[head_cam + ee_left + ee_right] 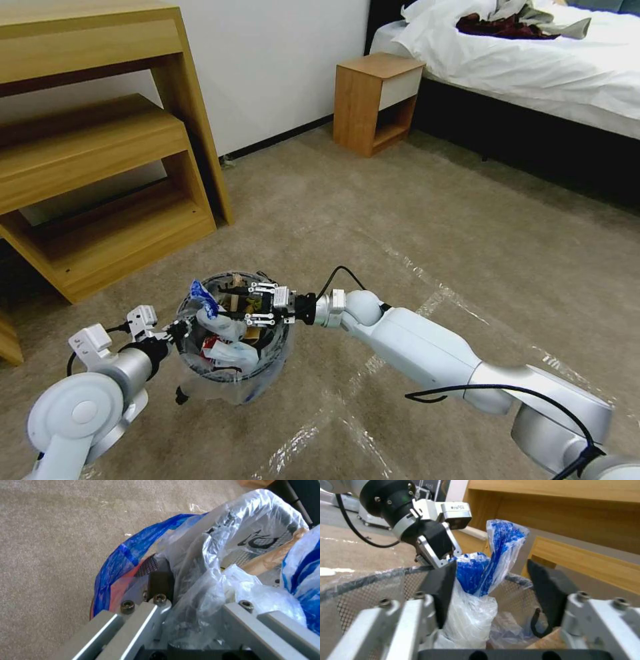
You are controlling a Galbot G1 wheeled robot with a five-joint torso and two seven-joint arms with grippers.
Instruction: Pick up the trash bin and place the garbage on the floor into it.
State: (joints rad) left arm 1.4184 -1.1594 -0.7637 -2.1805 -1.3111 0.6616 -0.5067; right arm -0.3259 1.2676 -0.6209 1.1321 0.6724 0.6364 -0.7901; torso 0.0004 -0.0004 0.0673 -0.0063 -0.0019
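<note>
Your trash bin [235,373] sits at about 7 o'clock in the head view, resting on the carpeted floor [413,220] with litter already piled inside. Your left gripper [179,328] reaches in from 8 o'clock and pinches the bin's rim on its left side; in the left wrist view one finger [160,583] lies outside the wall while the clear liner [213,562] bunches between the two, so the claw is pressed together on the rim. In the right wrist view that same left gripper [437,552] clamps the mesh edge [370,580] at the bin's far side.

Your right gripper [248,305] comes in from 3 o'clock and hovers over the bin's mouth, near its back rim. Its fingers [550,590] stand spread wide, and a white-and-blue plastic bag [486,562] rises upright between them. You cannot tell from these views whether either pad touches that bag.

Inside the bin you see the same blue-printed plastic [202,297] at the left rim, crumpled white plastic [230,328] in the middle, a red scrap [212,345] lower down, and brown paper [235,293] toward the back.

Beyond, a wooden shelf unit [100,167] stands at 10 o'clock, a small wooden nightstand [377,100] at 12, and a bed [533,60] at 1 o'clock.
</note>
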